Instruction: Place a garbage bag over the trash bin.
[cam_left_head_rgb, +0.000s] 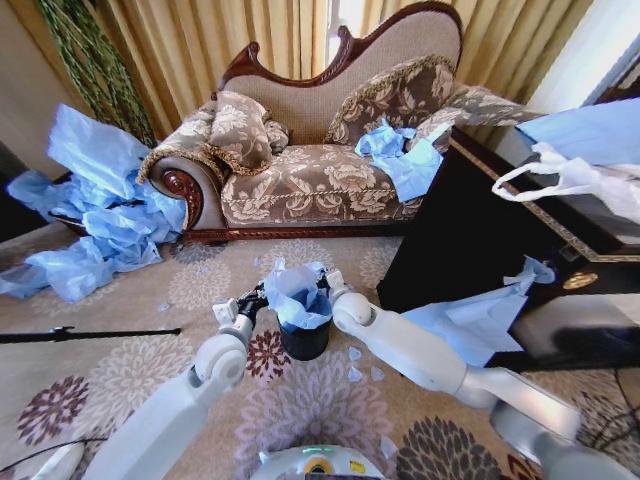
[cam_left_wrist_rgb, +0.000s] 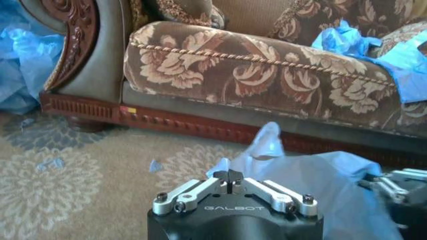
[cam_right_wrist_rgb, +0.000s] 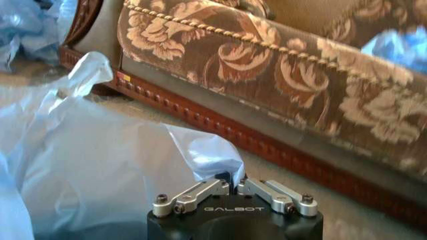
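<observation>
Both arms are reaching forward, meeting over the trash bin (cam_left_head_rgb: 304, 341) on the carpet near the sofa (cam_left_head_rgb: 330, 150). The left gripper (cam_left_head_rgb: 257, 300) and the right gripper (cam_left_head_rgb: 327, 282) are each pinching closed on the crinkly, translucent garbage bag (cam_left_head_rgb: 297, 293), which is hiding the glossy black bin's rim.
</observation>
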